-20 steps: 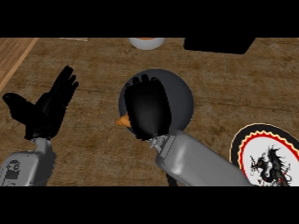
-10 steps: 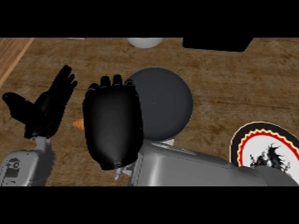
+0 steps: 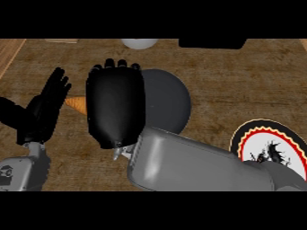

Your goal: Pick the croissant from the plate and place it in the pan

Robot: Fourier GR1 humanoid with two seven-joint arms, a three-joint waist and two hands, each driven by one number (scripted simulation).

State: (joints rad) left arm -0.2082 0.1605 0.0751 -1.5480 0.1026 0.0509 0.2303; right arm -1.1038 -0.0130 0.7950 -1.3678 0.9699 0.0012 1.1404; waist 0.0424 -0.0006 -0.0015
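Since half a sec ago the right hand (image 3: 114,108) has slid a bit toward 12 o'clock, & the orange tip showing beside it has gone along w/ it. Compared w/ a full sec ago, the hand sits further toward 9 o'clock; back then it was square over the pan (image 3: 166,101).

From where I stand I see only the back of that hand. Its fingers curl away at the top, closed round the croissant (image 3: 76,104). Only a small orange tip of the croissant pokes out at the hand's 9 o'clock side; the rest is hidden. That tip sits outside what I can see of the pan, over the wooden counter (image 3: 249,81), between the two hands.

The hand covers the pan's 9 o'clock part, & the dark grey round shows past it from 12 to approx 5 o'clock. The grey right forearm (image 3: 196,166) comes in from 5 o'clock & overlaps the plate's lower edge.

The plate (image 3: 243,134), w/ a red & yellow rim & a black figure on white, lies at the pan's 4 o'clock, near it but apart.

The left hand (image 3: 37,114) rests at 9 o'clock, fingers straight & up, thumb spread wide, touching nothing.

At 12 o'clock, along the far edge: a white round thing (image 3: 139,43) & a black box (image 3: 212,43).
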